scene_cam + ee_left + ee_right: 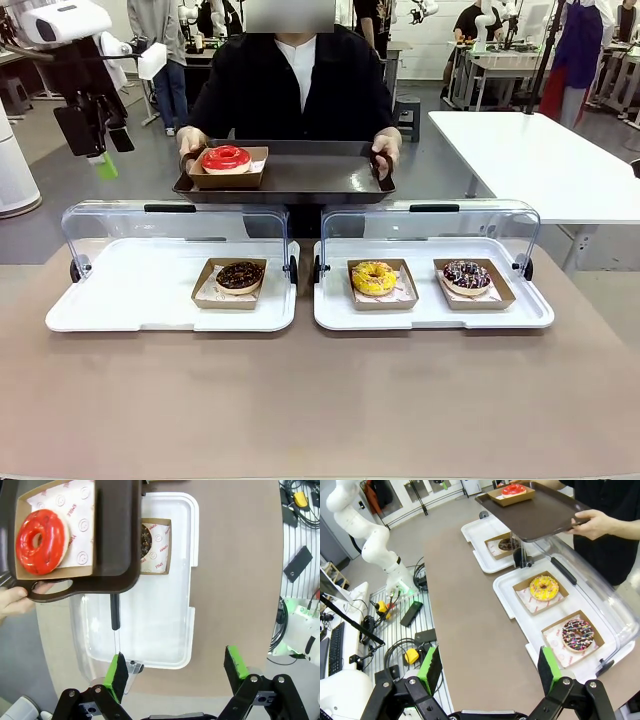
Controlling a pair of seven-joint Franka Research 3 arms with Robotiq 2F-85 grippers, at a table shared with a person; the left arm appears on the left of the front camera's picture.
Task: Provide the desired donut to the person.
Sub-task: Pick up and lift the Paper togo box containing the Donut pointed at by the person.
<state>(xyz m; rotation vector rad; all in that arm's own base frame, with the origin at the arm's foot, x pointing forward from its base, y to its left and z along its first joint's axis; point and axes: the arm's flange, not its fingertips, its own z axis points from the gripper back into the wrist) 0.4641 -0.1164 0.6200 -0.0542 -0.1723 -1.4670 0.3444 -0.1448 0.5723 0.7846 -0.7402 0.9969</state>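
Person [290, 90]: standing at the far side and holding a brown tray [310, 180] level above the far edge of the table [320, 400], with a hand [190, 140] gripping each end. You are being offered a flat drop-off surface, kept level so nothing slides.
Red donut [226, 158]: sitting in a paper boat [250, 172] at the tray's end on the robot's left. The rest of the tray is lying bare. Either this is the delivery already made or room is being left for another; you can't tell which.
Left case [120, 305]: left lid [170, 225] is standing swung up toward the person, giving you access from the robot's side. One chocolate donut [240, 275] is sitting near the right end.
Right case [430, 312]: right lid [430, 220] is likewise standing up. The yellow donut [374, 277] and sprinkled donut [467, 275] are sitting side by side, apart, each in its own boat, so a claw would be pinching card rather than icing.
Left gripper [176, 667]: hanging high at the far left above the left case, jaws standing wide, carrying nothing.
Right gripper [488, 667]: hovering high off to the right of the right case, jaws standing wide, empty.
Desired donut: both hands are occupied holding the tray, so nobody is pointing. You should be waiting for a signal before picking.
Risk: the raised lids are standing between the cases and the tray. Any lift will be needing to clear a lid first.
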